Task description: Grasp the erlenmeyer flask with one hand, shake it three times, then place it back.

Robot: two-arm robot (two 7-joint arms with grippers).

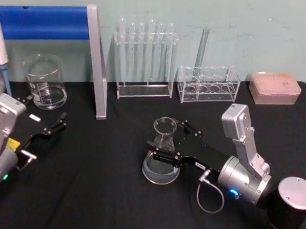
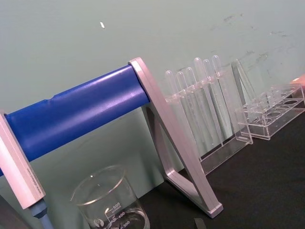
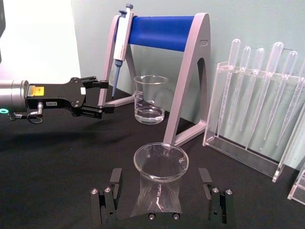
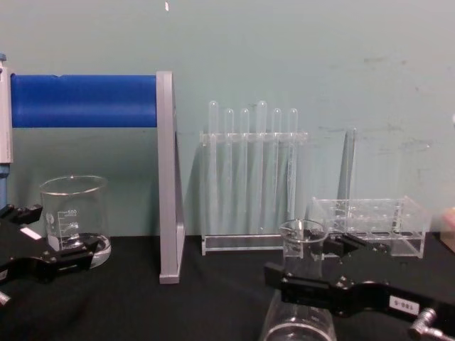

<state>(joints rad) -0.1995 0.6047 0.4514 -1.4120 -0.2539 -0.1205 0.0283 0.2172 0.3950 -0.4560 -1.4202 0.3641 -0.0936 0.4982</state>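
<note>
The erlenmeyer flask [image 1: 161,169] stands upright on the black table, a little liquid in its wide base. My right gripper [image 1: 172,140] reaches in from the right and is open, one finger on each side of the flask's neck. In the right wrist view the flask [image 3: 160,164] sits centred between the fingers [image 3: 114,188], with a gap on both sides. From the chest, the flask's lip [image 4: 302,231] rises above the right gripper [image 4: 313,273]. My left gripper [image 1: 49,127] rests open at the table's left, holding nothing; it also appears as the left gripper [image 3: 97,98] in the right wrist view.
A glass beaker [image 1: 46,83] stands at the back left, beside a blue-barred pipette stand [image 1: 97,60] with a pipette [image 3: 121,33] hanging on it. Behind the flask are a rack of tubes [image 1: 145,57], a low clear rack [image 1: 208,84] and a pink box [image 1: 275,87].
</note>
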